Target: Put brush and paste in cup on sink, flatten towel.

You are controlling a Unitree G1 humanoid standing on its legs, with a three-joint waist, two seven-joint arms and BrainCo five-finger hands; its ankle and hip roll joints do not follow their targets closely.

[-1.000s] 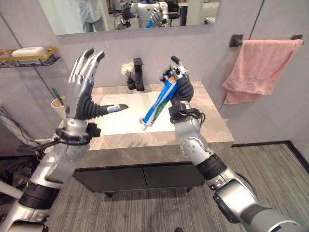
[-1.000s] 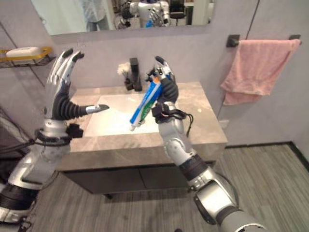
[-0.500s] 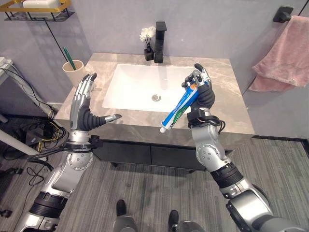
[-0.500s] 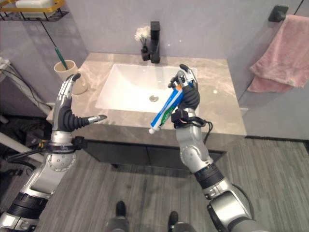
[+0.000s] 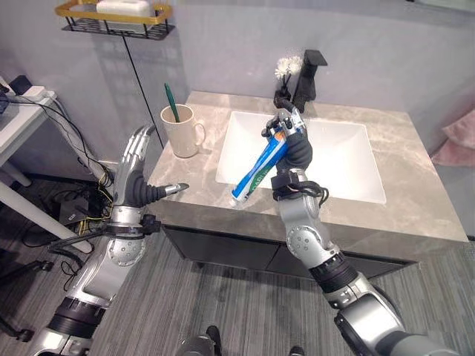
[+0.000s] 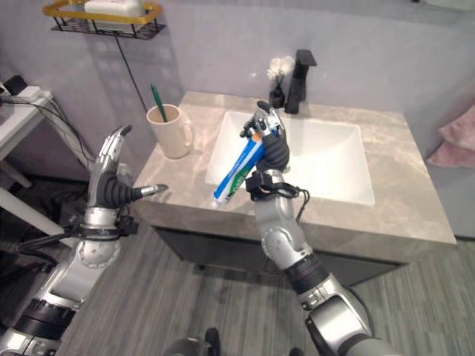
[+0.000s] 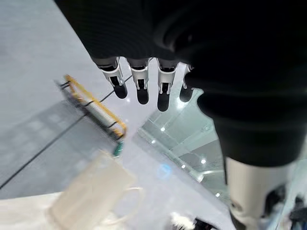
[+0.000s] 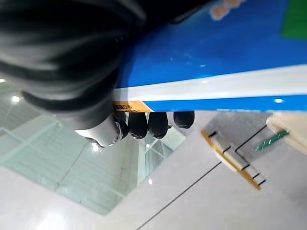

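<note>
Blue and white, the toothpaste tube (image 5: 259,165) is up in the air over the front left part of the white sink (image 5: 334,159). The right hand (image 5: 292,144) holds it, with the fingers (image 5: 286,124) curled round the top end of the tube. The tube slants, and its low end with the cap points down toward the front edge of the grey stone tabletop (image 5: 415,185). In the right wrist view the tube (image 8: 216,62) lies across the dark-tipped fingers (image 8: 146,123), which wrap round it.

The left hand (image 5: 136,182) is raised in front of the tabletop's left corner and holds nothing. Its fingers (image 5: 137,144) are straight and point up, and its thumb (image 5: 169,190) sticks out to the side toward the tabletop. In the left wrist view the fingers (image 7: 139,84) make a straight row with nothing between them.

A cream cup (image 5: 180,130) with a handle stands on the tabletop, just left of the sink. A green toothbrush (image 5: 170,101) stands in the cup and leans against its rim.

A black tap (image 5: 306,72) rises behind the sink, and a small black pot of white flowers (image 5: 285,72) is right beside it. A bit of pink towel (image 5: 456,141) shows at the far right edge. A gold and black shelf (image 5: 115,16) with a pale bar of soap (image 5: 125,7) hangs on the wall above the cup.
</note>
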